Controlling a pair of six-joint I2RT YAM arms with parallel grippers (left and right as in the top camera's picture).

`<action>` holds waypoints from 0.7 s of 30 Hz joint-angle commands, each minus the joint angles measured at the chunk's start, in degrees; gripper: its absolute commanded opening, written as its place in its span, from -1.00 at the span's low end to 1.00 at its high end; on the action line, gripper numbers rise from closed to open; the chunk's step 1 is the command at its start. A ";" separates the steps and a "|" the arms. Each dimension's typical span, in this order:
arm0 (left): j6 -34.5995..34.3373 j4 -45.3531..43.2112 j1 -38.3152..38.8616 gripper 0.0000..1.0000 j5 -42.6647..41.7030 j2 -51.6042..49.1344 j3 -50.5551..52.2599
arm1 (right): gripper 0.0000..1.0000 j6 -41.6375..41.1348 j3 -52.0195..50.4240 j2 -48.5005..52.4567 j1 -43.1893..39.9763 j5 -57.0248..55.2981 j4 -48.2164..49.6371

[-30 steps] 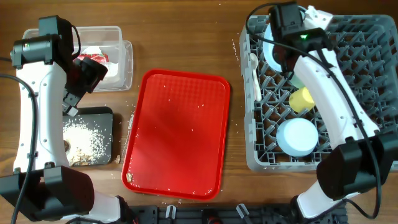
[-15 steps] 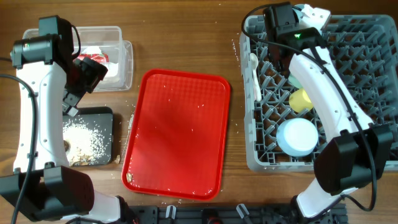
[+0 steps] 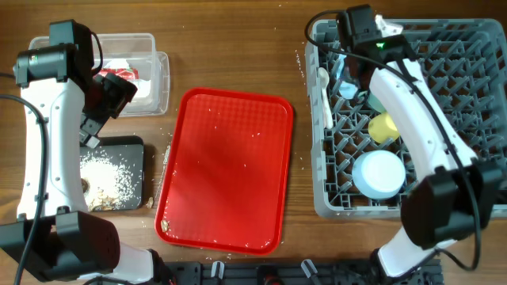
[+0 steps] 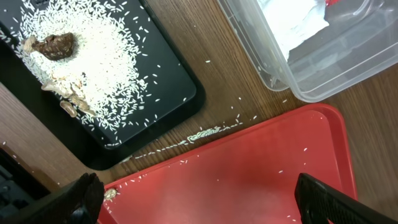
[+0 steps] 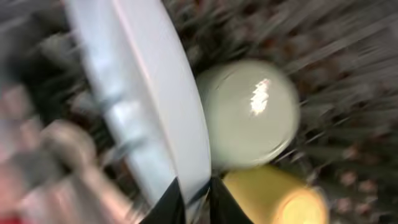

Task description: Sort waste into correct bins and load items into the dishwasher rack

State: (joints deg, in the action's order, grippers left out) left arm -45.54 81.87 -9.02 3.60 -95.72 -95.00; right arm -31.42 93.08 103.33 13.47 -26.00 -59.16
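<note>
right wrist view, though badly blurred, shows the right gripper with its two dark fingertips closed on the rim of the light blue plate. The plate stands on edge in the dishwasher rack. the pale green bowl sits just beside the plate, and the yellow cup is next to that.

the main risk, as i judge it, is letting go before the plate is seated between pegs. the blur hides whether it is, and an unsupported plate would tip onto the green bowl or the cup. pulling the fingers away at an angle could also drag the rim and lever the plate out.

the left gripper hangs wide open and empty near the corner of the black tray, so it adds little danger.

the surface is a brown wooden table. stray rice grains lie on it between the red tray and the black tray, and that tray holds rice and brown scraps. the clear tub holds white napkins and a red wrapper. an upturned smaller light blue bowl is in the rack near its front wall.

nothing of the room shows beyond the table and a dark rig base along the bottom edge.
</note>
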 commanded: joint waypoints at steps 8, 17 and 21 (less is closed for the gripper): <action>0.07 0.02 -0.26 1.00 0.79 0.04 -0.24 | 1.00 0.02 -0.15 -29.05 0.17 17.35 -18.53; 0.07 0.02 -0.26 1.00 0.79 0.04 -0.24 | 0.99 -1.05 -3.26 -47.87 0.20 25.09 -25.94; 0.09 0.02 -0.26 1.00 0.79 0.04 -0.24 | 0.99 -7.98 -11.32 -61.70 0.20 25.09 -26.23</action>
State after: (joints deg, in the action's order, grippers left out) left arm -45.54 81.89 -9.02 3.62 -95.72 -95.00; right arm -33.21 87.20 49.89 13.47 -2.22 -85.10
